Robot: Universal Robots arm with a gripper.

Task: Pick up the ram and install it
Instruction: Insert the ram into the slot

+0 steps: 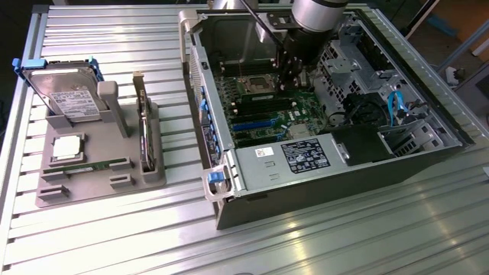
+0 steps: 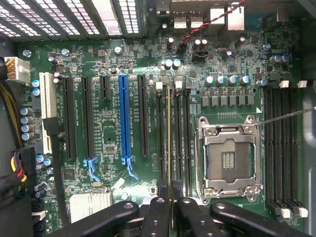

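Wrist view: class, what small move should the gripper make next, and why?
Probably press gently straight down: the gripper is shut on the thin green ram stick, held edge-on along the black memory slots beside the silver processor socket.

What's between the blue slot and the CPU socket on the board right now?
Wrist view: a black slot, then the memory slots, with the ram edge-on among them, held in the gripper.

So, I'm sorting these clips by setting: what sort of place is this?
Probably a lab or workshop bench for PC assembly: a ribbed metal table, an open computer case showing its motherboard, and a grey fixture holding a hard drive.
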